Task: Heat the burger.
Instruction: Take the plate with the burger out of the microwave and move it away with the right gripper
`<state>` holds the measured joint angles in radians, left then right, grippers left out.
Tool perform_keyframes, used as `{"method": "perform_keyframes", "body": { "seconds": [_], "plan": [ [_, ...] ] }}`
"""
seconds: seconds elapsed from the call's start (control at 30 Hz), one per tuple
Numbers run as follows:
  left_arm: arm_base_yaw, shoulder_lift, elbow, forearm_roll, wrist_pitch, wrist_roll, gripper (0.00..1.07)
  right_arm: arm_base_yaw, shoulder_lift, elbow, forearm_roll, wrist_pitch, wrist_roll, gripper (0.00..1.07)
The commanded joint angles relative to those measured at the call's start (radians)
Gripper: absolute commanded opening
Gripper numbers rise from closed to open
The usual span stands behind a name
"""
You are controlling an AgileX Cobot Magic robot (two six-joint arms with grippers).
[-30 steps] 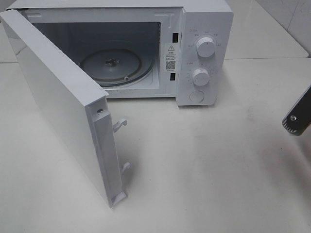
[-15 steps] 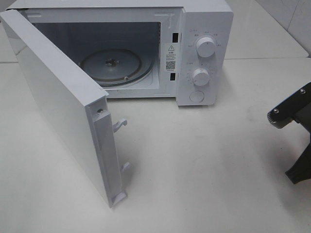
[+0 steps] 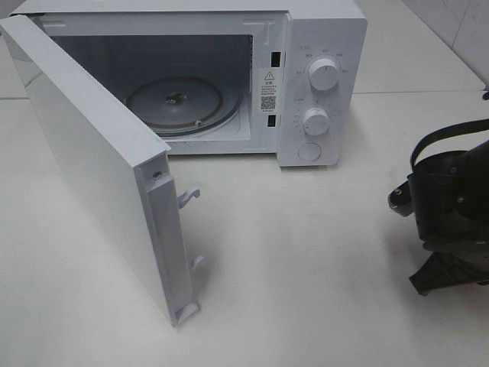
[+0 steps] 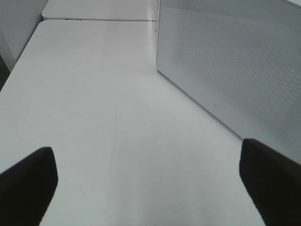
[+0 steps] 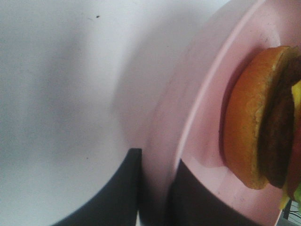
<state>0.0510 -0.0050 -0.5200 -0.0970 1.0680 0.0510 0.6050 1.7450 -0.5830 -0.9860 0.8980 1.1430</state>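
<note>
Two tools share the job: the right tool is clenched on the rim of a pink plate carrying the burger, at the right edge of the white surface, well apart from the microwave. The left tool stands released and empty beside the microwave's swung-out door. With the door wide and the glass turntable bare, the burger has yet to go in, the door to be closed and the heating to be started.
</note>
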Motion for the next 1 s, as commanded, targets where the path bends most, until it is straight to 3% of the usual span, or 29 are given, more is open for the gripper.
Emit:
{"method": "perform_keyframes", "body": {
  "seconds": [0.03,0.43,0.47,0.5,0.53,0.6,0.63,0.73,0.8,1.0],
  "plan": [
    [0.002,-0.019,0.004,0.000,0.001,-0.006,0.98,-0.001,0.081,-0.032,-0.047,0.060,0.022,0.08],
    [0.002,-0.019,0.004,0.000,0.001,-0.006,0.98,-0.001,0.236,-0.074,-0.055,0.023,0.080,0.17],
    [0.002,-0.019,0.004,0.000,0.001,-0.006,0.98,-0.001,0.240,-0.074,-0.052,0.014,0.081,0.24],
    [0.002,-0.019,0.004,0.000,0.001,-0.006,0.98,-0.001,0.240,-0.074,-0.052,0.014,0.081,0.24],
    [0.002,-0.019,0.004,0.000,0.001,-0.006,0.98,-0.001,0.239,-0.074,-0.051,0.009,0.080,0.34],
    [0.002,-0.019,0.004,0.000,0.001,-0.006,0.98,-0.001,0.239,-0.074,-0.051,0.009,0.075,0.40],
    [0.002,-0.019,0.004,0.000,0.001,-0.006,0.98,-0.001,0.235,-0.074,-0.042,0.007,0.056,0.51],
    [0.002,-0.019,0.004,0.000,0.001,-0.006,0.98,0.000,0.230,-0.074,-0.031,0.007,0.042,0.55],
    [0.002,-0.019,0.004,0.000,0.001,-0.006,0.98,0.003,0.174,-0.074,0.023,0.007,-0.045,0.68],
    [0.002,-0.019,0.004,0.000,0.001,-0.006,0.98,0.003,0.021,-0.074,0.164,0.007,-0.244,0.73]
  ]
}}
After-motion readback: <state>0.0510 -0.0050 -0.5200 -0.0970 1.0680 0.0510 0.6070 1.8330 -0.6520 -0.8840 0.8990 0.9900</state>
